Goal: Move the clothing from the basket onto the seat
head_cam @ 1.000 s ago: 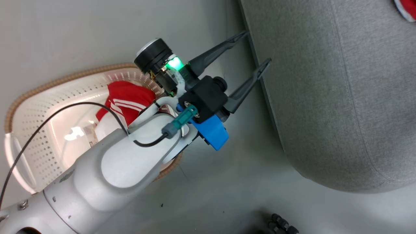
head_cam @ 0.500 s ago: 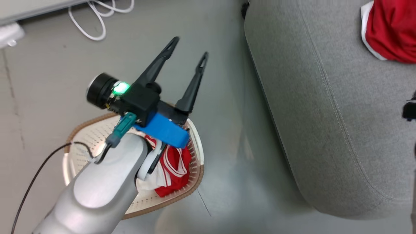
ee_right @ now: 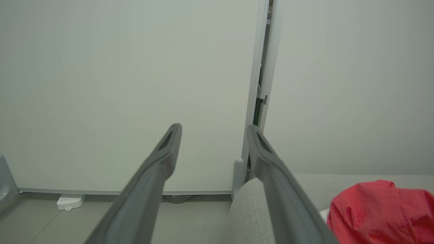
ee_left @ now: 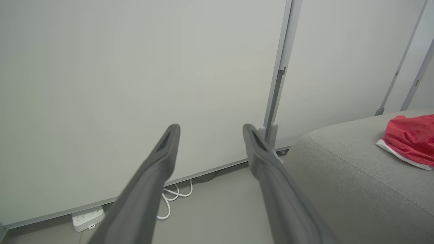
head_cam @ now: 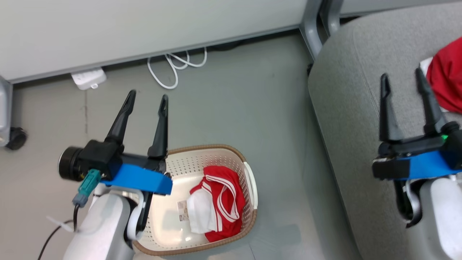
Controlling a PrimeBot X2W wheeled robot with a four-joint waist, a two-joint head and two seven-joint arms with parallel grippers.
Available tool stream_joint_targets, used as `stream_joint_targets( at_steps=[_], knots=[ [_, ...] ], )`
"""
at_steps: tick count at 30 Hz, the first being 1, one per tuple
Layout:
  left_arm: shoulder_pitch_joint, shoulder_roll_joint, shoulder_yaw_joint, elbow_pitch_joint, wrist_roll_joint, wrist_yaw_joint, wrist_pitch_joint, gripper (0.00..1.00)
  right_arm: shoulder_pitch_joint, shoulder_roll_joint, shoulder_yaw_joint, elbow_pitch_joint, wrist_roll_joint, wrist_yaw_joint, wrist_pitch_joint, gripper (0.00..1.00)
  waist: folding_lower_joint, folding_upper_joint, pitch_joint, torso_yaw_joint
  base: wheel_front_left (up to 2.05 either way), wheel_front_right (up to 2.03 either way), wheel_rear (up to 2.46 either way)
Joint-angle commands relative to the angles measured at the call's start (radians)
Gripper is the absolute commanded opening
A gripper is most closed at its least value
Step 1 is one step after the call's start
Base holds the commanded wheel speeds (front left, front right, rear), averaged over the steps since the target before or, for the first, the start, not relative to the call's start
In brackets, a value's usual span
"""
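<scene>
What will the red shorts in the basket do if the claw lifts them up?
They would probably flop and dangle, because the shorts lie crumpled in soft folds. They look like thin cloth, so likely light. A pinch might catch only one fold, leaving the rest hanging.

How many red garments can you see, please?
2: the shorts lie in the basket; the red top lies on the seat. Others may be hidden underneath.

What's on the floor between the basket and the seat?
Nothing. In the head view, the strip of grey floor between the basket and the seat is bare.
</scene>
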Motion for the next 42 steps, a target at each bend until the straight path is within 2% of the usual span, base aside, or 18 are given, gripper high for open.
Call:
stream_joint_targets(
  at_steps=[1, 8, 22, 31, 42],
  knots=[
    [0.044, -0.01, 0.037, -0.003, 0.015, -0.011, -0.003, 1.0, 0.036, 0.01, 0.022, 0.006, 0.0, -0.001, -0.001, 1.0, 0.0003, 0.0, -0.055, 0.041, 0.0, 0.0, 0.0],
    [0.18, -0.064, 0.161, -0.003, 0.07, -0.064, -0.003, 1.0, 0.139, 0.037, 0.064, 0.002, 0.002, -0.001, -0.001, 1.0, 0.0003, 0.0, -0.132, 0.076, 0.0, 0.0, 0.0],
    [0.351, -0.129, 0.303, 0.005, 0.15, -0.152, -0.003, 1.0, 0.321, 0.095, 0.052, 0.004, 0.009, -0.001, -0.001, 1.0, 0.0003, 0.0, -0.242, 0.098, 0.0, 0.0, 0.0],
    [0.403, -0.142, 0.34, 0.015, 0.172, -0.176, -0.003, 1.0, 0.372, 0.112, 0.051, 0.022, 0.01, -0.001, -0.001, 1.0, 0.0003, 0.0, -0.272, 0.099, 0.0, 0.0, 0.0],
    [0.416, -0.146, 0.349, 0.023, 0.168, -0.185, -0.003, 1.0, 0.382, 0.12, 0.054, 0.034, 0.01, -0.001, 0.0, 1.0, 0.0003, 0.0, -0.285, 0.097, 0.0, 0.0, 0.0]
  ],
)
